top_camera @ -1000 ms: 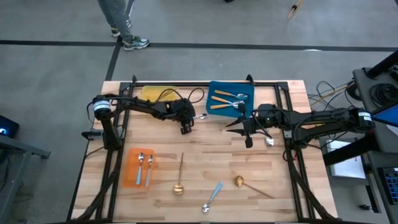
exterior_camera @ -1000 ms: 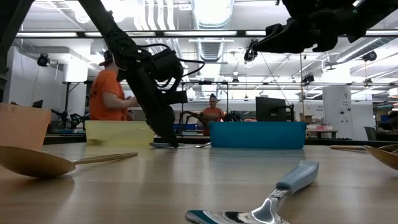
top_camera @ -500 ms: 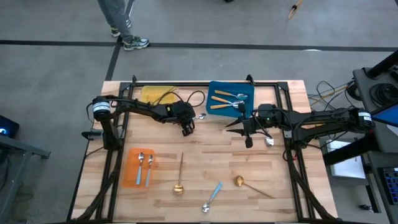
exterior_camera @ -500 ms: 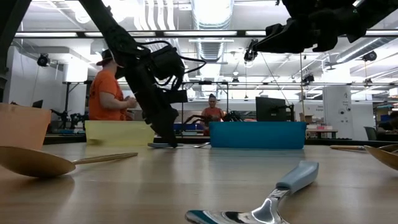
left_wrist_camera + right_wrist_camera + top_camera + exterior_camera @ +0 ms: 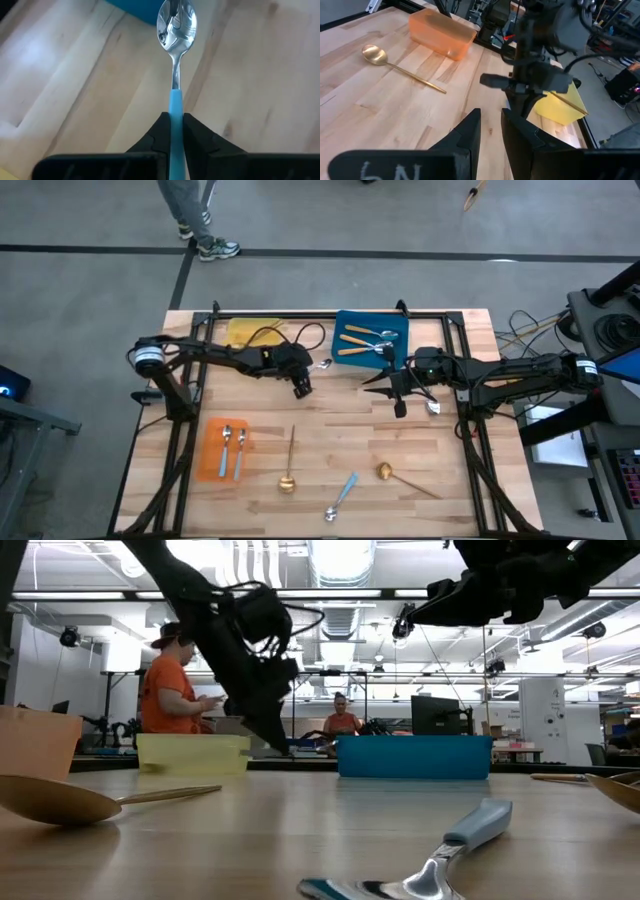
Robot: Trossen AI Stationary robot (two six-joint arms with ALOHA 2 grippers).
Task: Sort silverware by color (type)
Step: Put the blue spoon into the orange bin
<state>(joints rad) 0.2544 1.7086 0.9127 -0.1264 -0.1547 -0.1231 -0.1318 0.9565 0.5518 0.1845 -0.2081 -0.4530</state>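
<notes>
Nearest the blue tray (image 5: 372,338), the left end effector (image 5: 172,131) pinches a blue-handled spoon (image 5: 175,60) by its handle, bowl just beside the tray's corner above the table (image 5: 330,430). Right end effector (image 5: 490,131), beside the tray's other side, fingers slightly spread, holding nothing.

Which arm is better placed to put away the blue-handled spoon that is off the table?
The left. Its gripper is already shut on the light-blue-handled silver spoon, lifted clear of the wooden table between the yellow tray and the blue tray. The right gripper hovers mid-table holding nothing.
</notes>
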